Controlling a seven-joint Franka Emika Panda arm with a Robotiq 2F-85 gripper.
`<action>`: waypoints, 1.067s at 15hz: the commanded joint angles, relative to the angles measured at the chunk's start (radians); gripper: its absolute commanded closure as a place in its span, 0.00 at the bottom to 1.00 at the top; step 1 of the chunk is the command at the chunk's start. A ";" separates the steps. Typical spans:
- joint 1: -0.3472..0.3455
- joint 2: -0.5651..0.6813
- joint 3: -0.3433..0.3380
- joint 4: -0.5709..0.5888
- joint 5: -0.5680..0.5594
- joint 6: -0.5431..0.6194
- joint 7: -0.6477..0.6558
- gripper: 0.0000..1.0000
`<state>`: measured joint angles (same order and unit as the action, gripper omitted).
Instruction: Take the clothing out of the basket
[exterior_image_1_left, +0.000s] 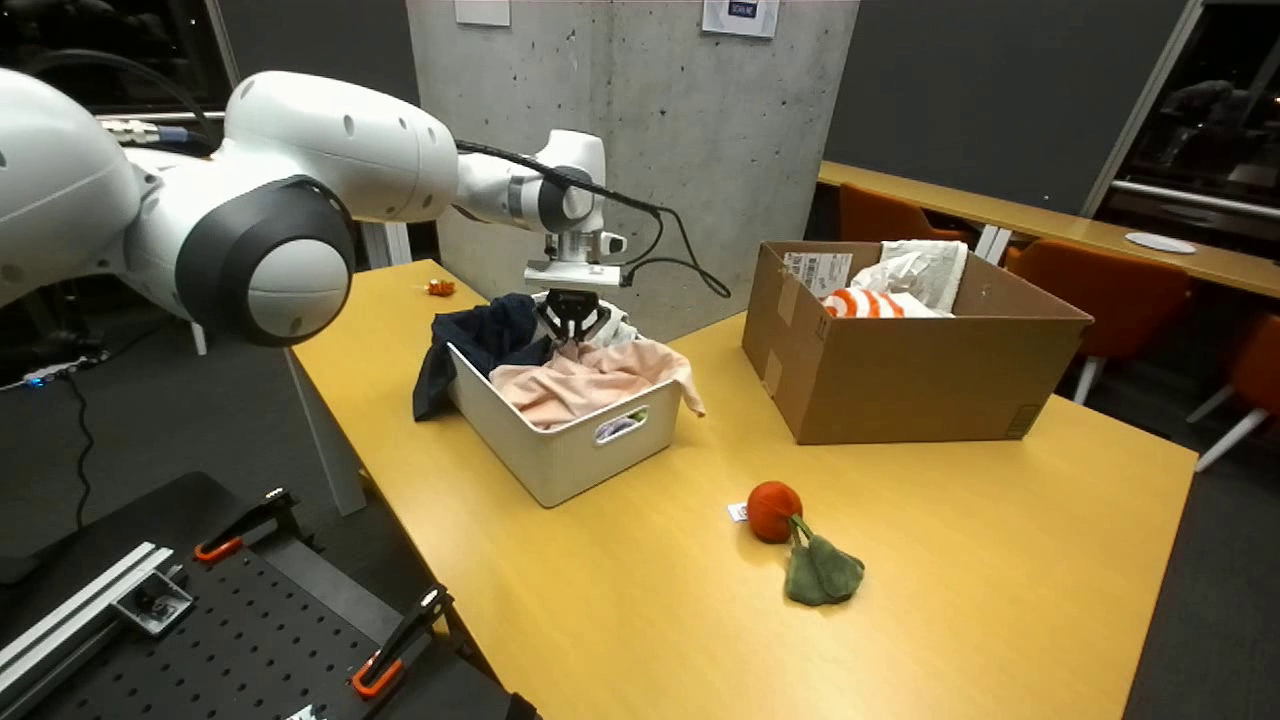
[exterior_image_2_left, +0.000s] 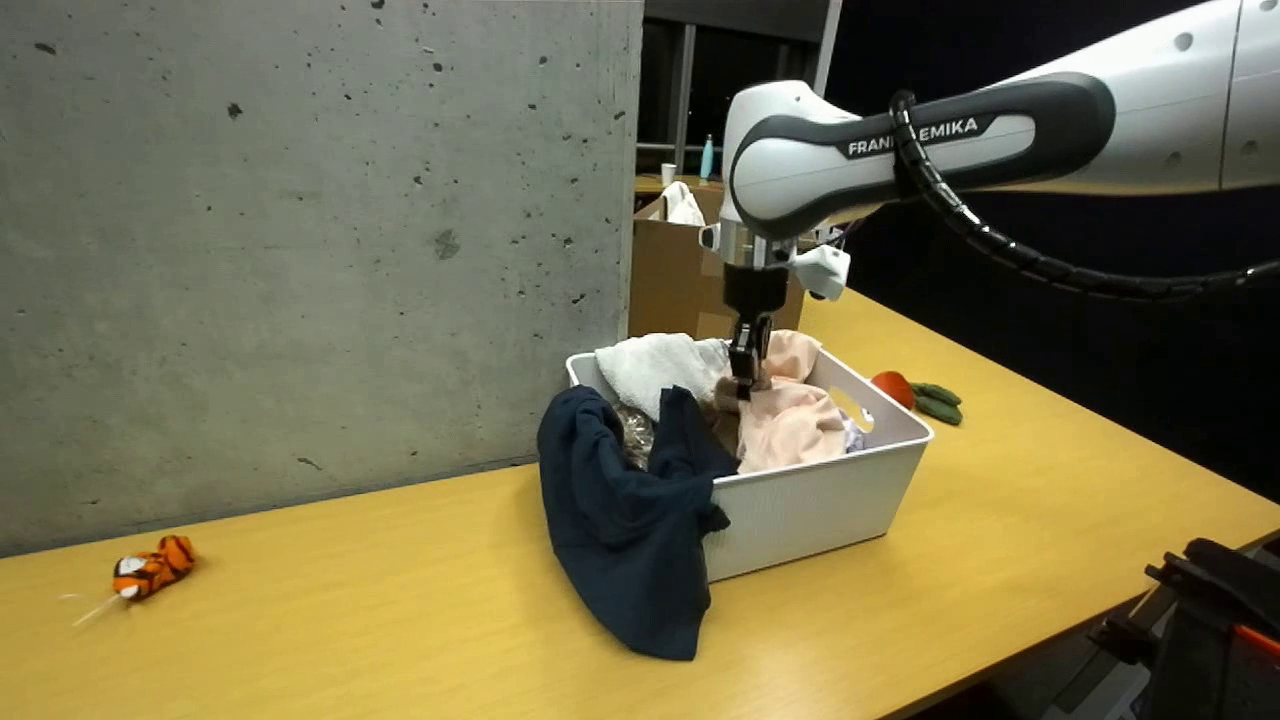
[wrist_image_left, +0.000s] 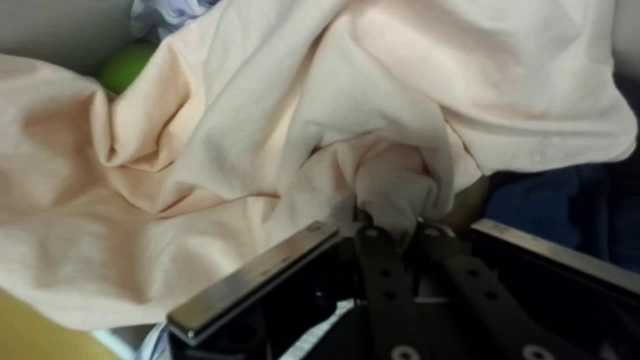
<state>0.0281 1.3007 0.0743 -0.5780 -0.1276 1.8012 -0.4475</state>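
The white basket (exterior_image_1_left: 560, 465) stands on the table and also shows in an exterior view (exterior_image_2_left: 810, 520). A pale pink cloth (exterior_image_1_left: 590, 385) lies at its top and hangs over one rim; it fills much of the wrist view (wrist_image_left: 225, 150). My gripper (exterior_image_1_left: 572, 335), also seen in the wrist view (wrist_image_left: 392, 222), points down inside the basket. Its fingers are closed on a bunched fold of the pink cloth. A navy cloth (exterior_image_2_left: 620, 530) drapes over the basket's rim onto the table. A white cloth (exterior_image_2_left: 660, 365) lies in the basket behind the gripper. The basket's lower contents are mostly hidden.
A cardboard box (exterior_image_1_left: 930, 380) holding white and orange-striped cloth stands beside the basket. A red plush vegetable with green leaves (exterior_image_1_left: 775, 512) lies on the table. A small orange striped toy (exterior_image_2_left: 155, 568) lies near the concrete pillar (exterior_image_2_left: 300, 250).
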 joint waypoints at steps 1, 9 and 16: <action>-0.031 -0.070 -0.016 0.046 0.002 -0.067 0.044 0.98; -0.192 -0.162 -0.040 0.082 0.015 -0.077 0.155 0.98; -0.417 -0.152 -0.043 0.053 0.037 -0.070 0.232 0.98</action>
<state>-0.3256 1.1542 0.0369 -0.5147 -0.1127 1.7460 -0.2517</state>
